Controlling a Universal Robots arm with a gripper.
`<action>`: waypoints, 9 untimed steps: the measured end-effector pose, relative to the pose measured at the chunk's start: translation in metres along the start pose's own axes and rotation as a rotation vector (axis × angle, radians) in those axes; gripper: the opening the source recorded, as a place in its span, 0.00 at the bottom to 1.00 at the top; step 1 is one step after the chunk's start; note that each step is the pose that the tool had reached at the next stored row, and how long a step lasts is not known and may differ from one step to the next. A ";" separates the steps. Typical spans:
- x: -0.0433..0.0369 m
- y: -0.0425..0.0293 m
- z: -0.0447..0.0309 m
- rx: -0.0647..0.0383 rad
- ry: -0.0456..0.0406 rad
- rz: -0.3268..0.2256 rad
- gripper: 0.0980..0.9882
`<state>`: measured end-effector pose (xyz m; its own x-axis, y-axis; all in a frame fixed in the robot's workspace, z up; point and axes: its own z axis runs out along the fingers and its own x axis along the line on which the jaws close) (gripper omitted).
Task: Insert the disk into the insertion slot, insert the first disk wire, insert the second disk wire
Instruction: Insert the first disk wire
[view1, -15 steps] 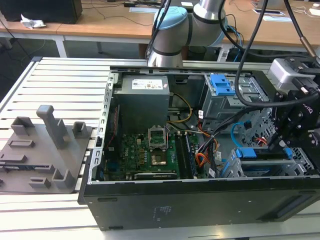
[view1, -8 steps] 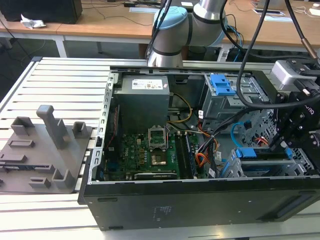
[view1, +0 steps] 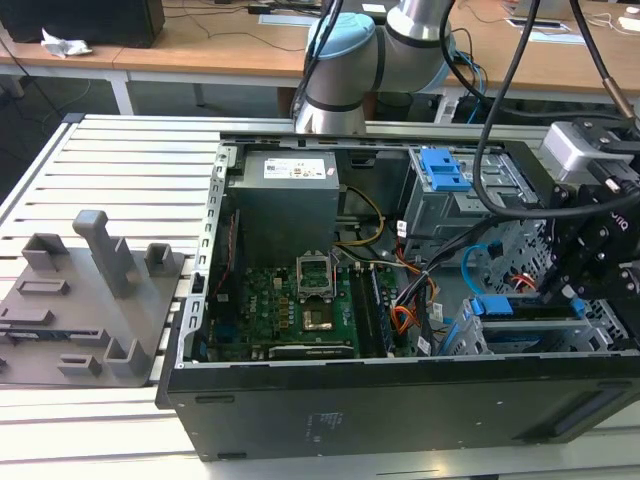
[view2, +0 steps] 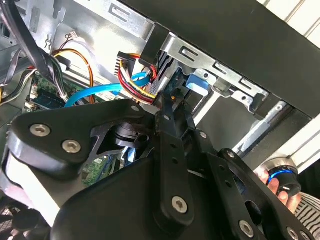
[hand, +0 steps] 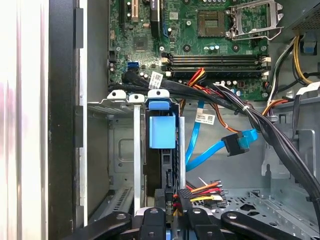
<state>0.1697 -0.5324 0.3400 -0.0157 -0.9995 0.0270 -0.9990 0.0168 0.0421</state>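
Observation:
The disk (hand: 162, 131), in its blue carrier, sits on edge inside the insertion slot (hand: 120, 150), a grey metal cage in the open computer case. My gripper (hand: 171, 200) is at the disk's rear end, fingers drawn together on the black plug of the first disk wire (hand: 202, 189). Its red, orange and black strands trail away from my fingertips (view2: 166, 107). The second disk wire (hand: 220, 150), light blue, hangs loose beside the cage, its plug touching nothing. The exterior view shows my gripper (view1: 575, 290) low at the case's right end, beside the disk (view1: 495, 305).
A thick black cable bundle (hand: 260, 120) crosses above the cage. The motherboard (view1: 300, 300) and power supply (view1: 285, 200) fill the case's left half. A taller bay with a blue latch (view1: 440, 170) stands behind. A grey fixture (view1: 90, 290) lies outside. A person's fingers (view2: 280, 192) show beyond the case wall.

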 end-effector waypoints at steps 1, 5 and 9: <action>0.0002 0.0003 -0.0060 0.000 -0.0001 0.000 0.16; 0.0004 0.0012 -0.0264 0.000 -0.0001 0.000 0.16; -0.0003 0.0012 -0.0281 0.000 -0.0001 0.000 0.01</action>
<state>0.1697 -0.5313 0.3682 -0.0157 -0.9995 0.0269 -0.9990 0.0168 0.0421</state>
